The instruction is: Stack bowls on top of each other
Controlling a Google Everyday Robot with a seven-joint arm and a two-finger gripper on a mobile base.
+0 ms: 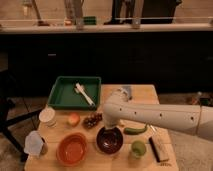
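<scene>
Two bowls are side by side near the table's front edge: an orange bowl on the left and a glossy dark maroon bowl to its right. My white arm reaches in from the right and bends down at the wrist. The gripper is shut and grips the far rim of the maroon bowl. Neither bowl holds anything.
A green tray with a white utensil lies at the back left of the wooden table. Near the bowls are a peach-coloured fruit, grapes, a green vegetable, a green cup, a dark bar and a white container.
</scene>
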